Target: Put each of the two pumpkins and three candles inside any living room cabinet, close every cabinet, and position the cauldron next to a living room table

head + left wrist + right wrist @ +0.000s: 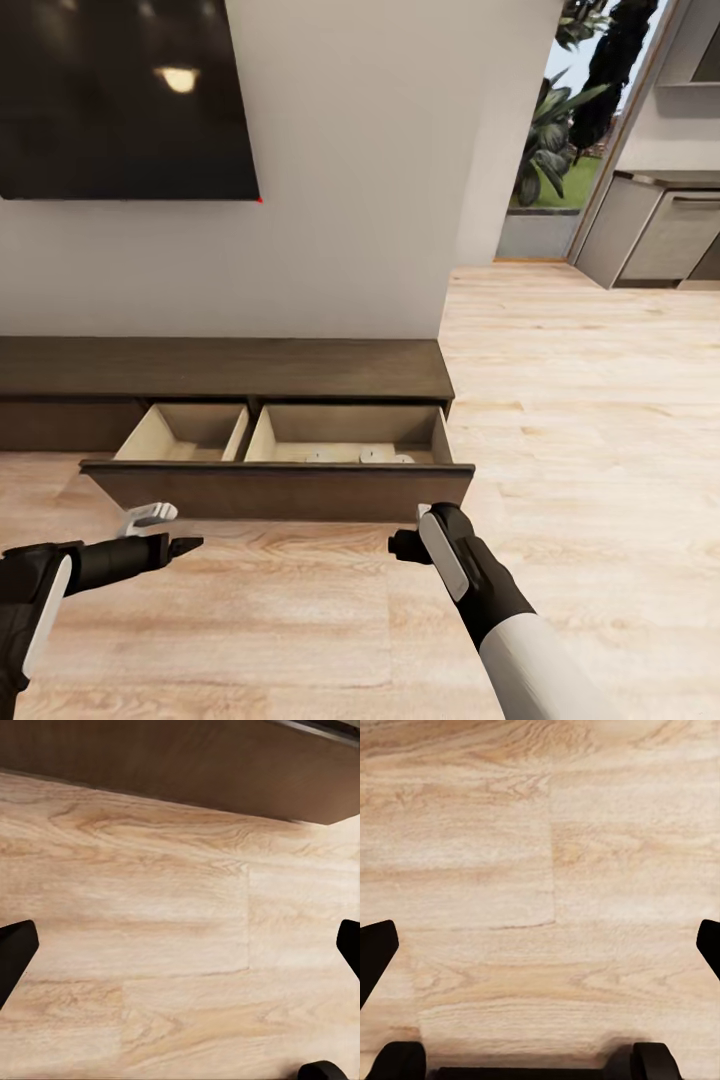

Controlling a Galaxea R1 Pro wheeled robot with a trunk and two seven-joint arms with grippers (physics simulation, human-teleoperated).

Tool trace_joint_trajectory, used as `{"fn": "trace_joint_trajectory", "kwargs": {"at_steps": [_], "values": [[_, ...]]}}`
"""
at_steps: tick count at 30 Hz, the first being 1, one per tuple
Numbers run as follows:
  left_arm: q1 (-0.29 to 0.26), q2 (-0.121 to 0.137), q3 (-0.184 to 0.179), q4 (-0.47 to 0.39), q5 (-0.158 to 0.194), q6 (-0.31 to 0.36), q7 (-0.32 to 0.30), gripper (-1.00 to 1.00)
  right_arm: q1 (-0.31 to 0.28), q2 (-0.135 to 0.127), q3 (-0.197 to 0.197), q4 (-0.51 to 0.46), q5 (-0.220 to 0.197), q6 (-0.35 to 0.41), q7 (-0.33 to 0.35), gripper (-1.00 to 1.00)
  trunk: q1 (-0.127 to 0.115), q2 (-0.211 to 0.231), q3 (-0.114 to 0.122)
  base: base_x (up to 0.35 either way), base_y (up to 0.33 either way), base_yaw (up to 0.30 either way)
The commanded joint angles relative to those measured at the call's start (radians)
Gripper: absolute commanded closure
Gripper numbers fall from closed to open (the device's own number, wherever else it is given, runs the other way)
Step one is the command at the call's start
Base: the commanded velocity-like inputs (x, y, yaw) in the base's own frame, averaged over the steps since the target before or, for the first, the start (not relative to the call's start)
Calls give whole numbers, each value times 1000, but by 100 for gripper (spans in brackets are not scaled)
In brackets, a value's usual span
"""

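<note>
Standing against the white wall (330, 230), the long, low dark-brown cabinet (230, 368) had its wide drawer (280, 488) pulled out over the pale plank floor (560, 400), the drawer's flat dark front nearest the robot and its light wood inside split by a divider into two compartments. In the right-hand compartment, close behind the drawer front and towards that compartment's right end, the pale tops of the candles (375, 456) showed above the front edge; how many lay there could not be told, because the front hid most of them. The left compartment showed only its bare pale walls as far as could be seen. A dark screen (120, 95) hung on the wall above the cabinet's left part. The left gripper (165, 530) hovered low over the floor just in front of the drawer's left end, its fingers spread apart and holding nothing; in the left wrist view its black fingertips (15, 952) stood at opposite edges over bare planks, with the dark drawer front (187, 765) beyond. The right gripper (405, 545) hung near the drawer front's right end, and the right wrist view showed its fingertips (375, 952) likewise wide apart over the floor, empty. Far to the right, grey kitchen cupboards (650, 235) stood beside a window (570, 110) with green plants outside.
</note>
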Motion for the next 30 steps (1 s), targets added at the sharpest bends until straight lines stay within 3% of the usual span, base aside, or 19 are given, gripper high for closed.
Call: {"fn": "trace_joint_trajectory", "kwargs": {"at_steps": [1,7,12,13,14,17,25,30], "values": [[-1,-12,0,-1,-2,6,29,-100,0,0,2,0,-8,1,-12,-100,4,-8,-4,0,0,0],[-1,-49,-2,-1,0,4,141,-100,0,0,4,-1,-5,-2,-17,-100,27,-50,-23,0,0,0],[-1,-123,-4,-1,-1,-24,263,-100,3,0,21,1,-5,-78,-16,-100,46,-85,-39,0,0,0],[-1,-142,-5,1,-1,-36,296,-100,4,0,43,2,-4,-94,-16,-100,50,-92,-42,0,0,0],[-1,-173,-5,6,-1,-76,353,-100,6,0,101,4,-4,-128,-16,-100,54,-99,-45,0,0,0],[-1,-226,-7,25,-1,-174,462,-100,6,0,207,29,-5,-231,-16,-100,65,-120,-54,0,0,0],[7,-271,-47,42,13,-150,438,-100,6,0,186,26,-13,-260,-9,-100,65,-119,-54,0,0,0],[7,-299,-75,70,13,-173,443,-100,6,0,185,26,-14,-288,-9,-100,84,-154,-70,0,0,0]]}}
